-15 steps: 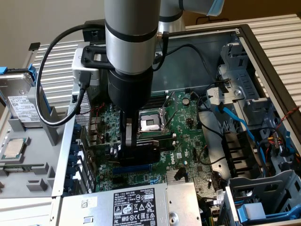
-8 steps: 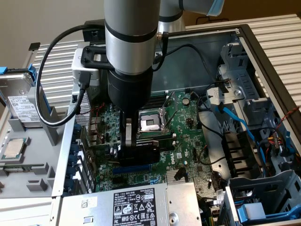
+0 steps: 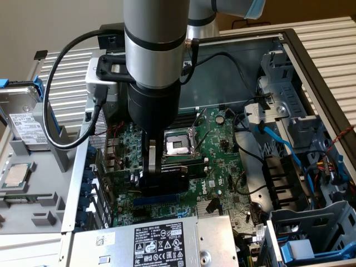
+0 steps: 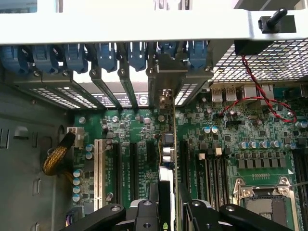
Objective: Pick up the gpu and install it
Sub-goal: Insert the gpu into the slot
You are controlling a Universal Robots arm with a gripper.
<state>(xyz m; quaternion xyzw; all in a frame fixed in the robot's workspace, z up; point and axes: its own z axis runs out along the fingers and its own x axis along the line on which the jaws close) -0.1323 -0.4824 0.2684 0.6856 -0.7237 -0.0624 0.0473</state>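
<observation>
My end effector (image 3: pixel 161 167) is clamped on the gpu (image 3: pixel 167 179), holding it edge-down over the motherboard (image 3: pixel 222 139) at centre frame, above the blue slot (image 3: pixel 156 198) inside the open computer case (image 3: pixel 311 72).

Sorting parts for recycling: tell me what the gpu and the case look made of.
gpu: thin green circuit board, likely fibreglass laminate, with a black, probably plastic shroud. Case: bare grey sheet metal, matte, with perforated vents.

The gpu (image 3: pixel 167 173) is partly hidden behind the gripper (image 3: pixel 153 169); label text on the power supply (image 3: pixel 150 245) is unreadably small.
</observation>
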